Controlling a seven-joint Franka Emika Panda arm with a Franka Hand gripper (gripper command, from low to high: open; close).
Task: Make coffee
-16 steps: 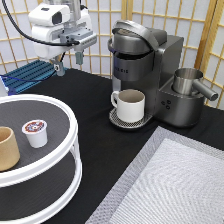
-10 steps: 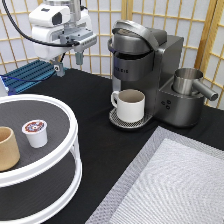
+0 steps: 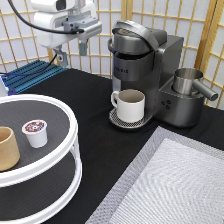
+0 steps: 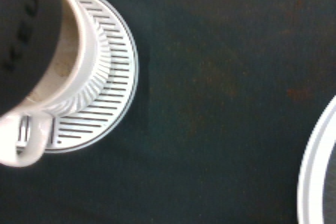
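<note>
The coffee pod, small and white with a brown-and-red foil top, stands on the upper tier of a white round stand at the exterior view's left. My gripper hangs open and empty high at the top left, well above the table, far from the pod. A white handled mug sits on the drip tray of the grey coffee machine, whose lid is down. The wrist view looks straight down on the mug's handle, the slotted drip tray and the stand's rim.
A tan handleless cup stands beside the pod on the stand. A steel jug rests on the machine's right side. A blue rack lies at the back left, and a grey mat covers the bottom right.
The gripper has drifted slightly toward the exterior view's right, still open and high. Pod, mug and cup have not moved.
</note>
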